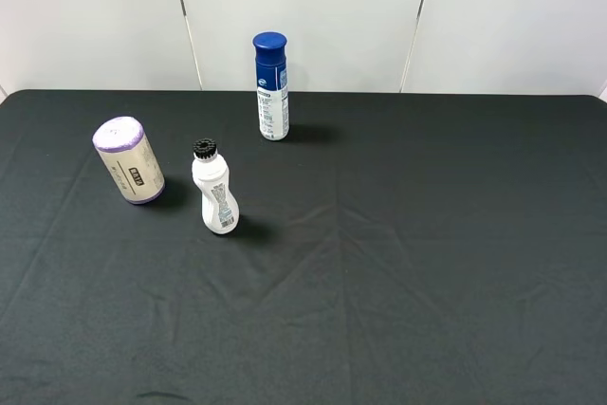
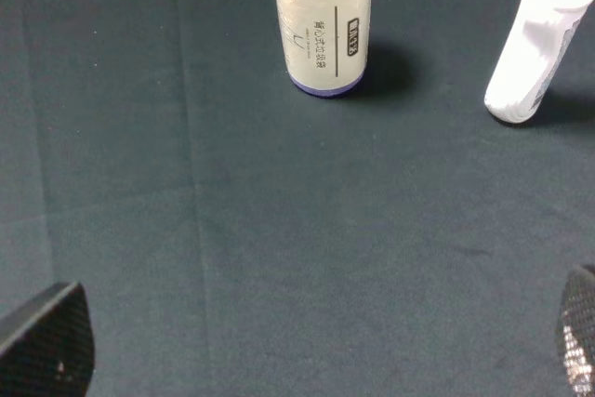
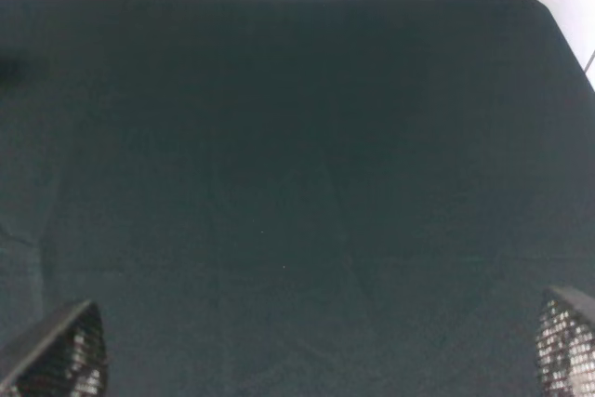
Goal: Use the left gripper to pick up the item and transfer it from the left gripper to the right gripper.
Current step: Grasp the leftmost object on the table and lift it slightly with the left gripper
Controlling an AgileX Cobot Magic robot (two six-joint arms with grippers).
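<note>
The item [image 1: 129, 160], a short fat roll with lilac ends, cream wrap and a small black label, stands upright on the black cloth at the left. The left wrist view shows the item [image 2: 323, 23] well ahead of my left gripper [image 2: 311, 346], whose fingertips [image 2: 46, 341] sit wide apart at the frame's lower corners with nothing between them. My right gripper [image 3: 316, 350] is open too, its fingertips [image 3: 60, 355] spread over bare cloth. Neither arm appears in the exterior high view.
A white waisted bottle with a black cap [image 1: 215, 188] stands just right of the roll, also seen as the white bottle [image 2: 537, 44]. A tall blue-capped bottle [image 1: 271, 86] stands near the back edge. The black tablecloth [image 1: 427, 263] meets a white wall behind.
</note>
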